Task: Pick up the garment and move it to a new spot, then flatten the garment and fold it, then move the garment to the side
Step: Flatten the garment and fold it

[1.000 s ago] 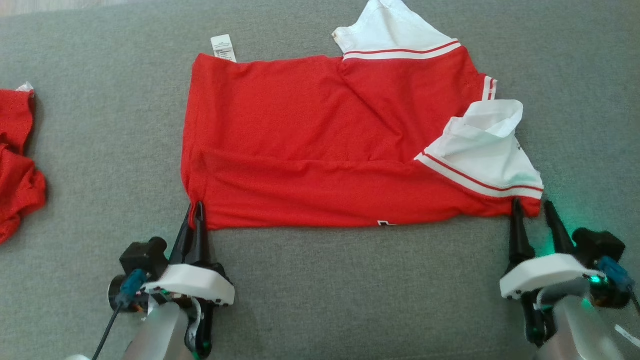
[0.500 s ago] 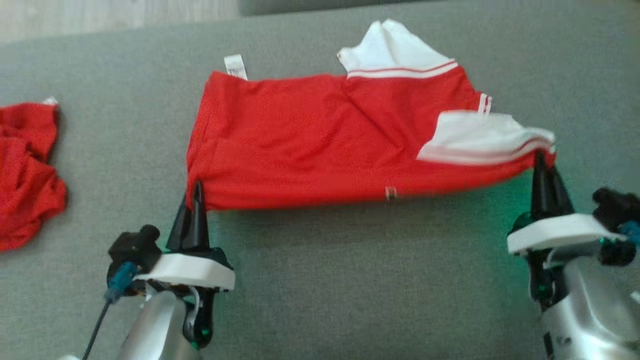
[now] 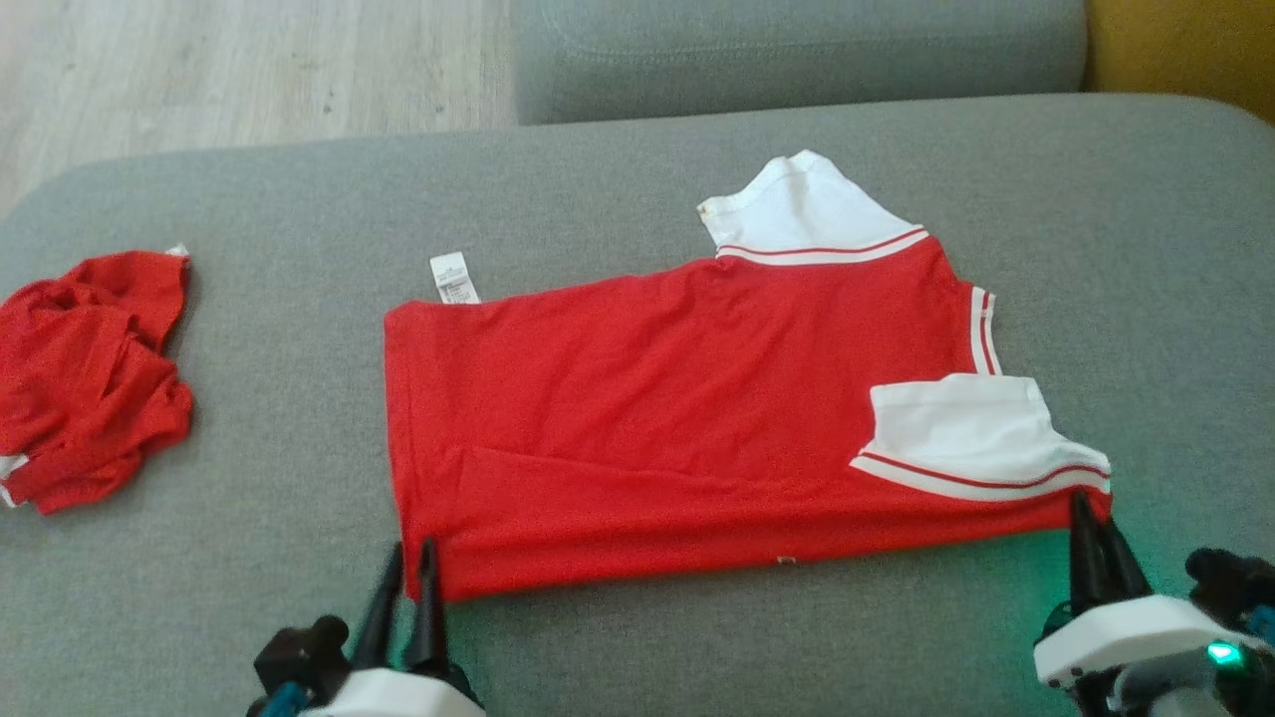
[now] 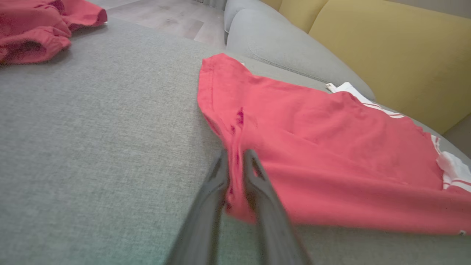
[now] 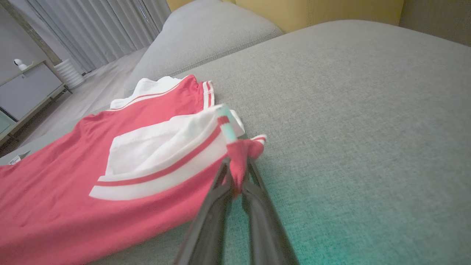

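The left gripper (image 4: 236, 156) is clamped on the near-left corner of the garment (image 3: 647, 418), a fold of red cloth bunched between its two dark fingers. The right gripper (image 5: 237, 163) is likewise pinched tight on the near-right corner, where a red tip of hem pokes up past its fingertips, just beside the striped edge of a white sleeve (image 5: 162, 147). The garment, a red shirt with white, red-striped trim, lies spread on the grey sofa cushion (image 3: 697, 637). It reaches forward from both sets of fingertips and spans the gap between the two grippers, with its near edge running from one to the other. A second white sleeve (image 3: 797, 204) sits at the far edge, ahead of the right gripper and towards the left one. A small white label (image 3: 453, 279) sticks out at the far edge, straight ahead of the left gripper. Well off to the left gripper's outer side, a crumpled red cloth (image 3: 90, 378) rests apart on the same cushion.
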Controlling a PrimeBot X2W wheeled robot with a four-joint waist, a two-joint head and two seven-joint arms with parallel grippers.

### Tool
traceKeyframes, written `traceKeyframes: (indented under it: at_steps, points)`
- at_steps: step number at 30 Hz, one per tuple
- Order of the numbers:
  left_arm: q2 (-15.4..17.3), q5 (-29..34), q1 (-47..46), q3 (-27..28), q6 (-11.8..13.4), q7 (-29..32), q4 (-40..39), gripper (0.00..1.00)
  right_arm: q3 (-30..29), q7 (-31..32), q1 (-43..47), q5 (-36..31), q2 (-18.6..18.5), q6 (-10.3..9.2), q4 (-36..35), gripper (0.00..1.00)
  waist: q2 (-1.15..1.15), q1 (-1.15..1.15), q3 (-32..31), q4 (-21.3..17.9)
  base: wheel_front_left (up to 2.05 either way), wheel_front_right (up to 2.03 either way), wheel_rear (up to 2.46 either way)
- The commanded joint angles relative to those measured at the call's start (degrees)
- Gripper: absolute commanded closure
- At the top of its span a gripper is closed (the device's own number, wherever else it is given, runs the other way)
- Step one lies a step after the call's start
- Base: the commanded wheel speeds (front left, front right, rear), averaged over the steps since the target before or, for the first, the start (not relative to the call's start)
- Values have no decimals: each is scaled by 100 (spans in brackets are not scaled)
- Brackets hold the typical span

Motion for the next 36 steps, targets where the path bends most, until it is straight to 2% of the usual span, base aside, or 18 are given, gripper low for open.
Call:
traceKeyframes:
  at_steps: [1,7,10,17,24,30,36]
  points:
    - [62,-34,-281,148,83,-29,-152,0,130,12,-214,-14,-91,37,-257,0,0,2,85,1,0,0,0]
    - [62,85,-713,203,181,-29,-127,0,35,-21,-549,-368,-126,37,-510,0,0,2,390,-11,0,0,0]
    - [241,199,-1288,250,54,16,90,0,90,40,-884,-508,-147,37,-635,0,0,2,561,12,0,0,0]
    - [1101,94,-3128,-127,-368,1649,666,0,447,266,-1747,-600,-231,37,-791,0,0,2,1018,44,0,0,0]
    - [1772,-726,-3958,-1131,-410,2735,598,0,883,335,-2396,-558,-293,37,-655,0,0,2,1426,-29,0,0,0]
    - [2163,-1256,-4312,-1510,-412,2850,766,0,1081,227,-2721,-467,-302,37,-478,0,0,2,1633,-110,0,0,0]
    - [2199,-1538,-4402,-1830,-412,2746,956,0,1189,173,-2908,-372,-384,37,-335,0,0,2,1738,-144,0,0,0]
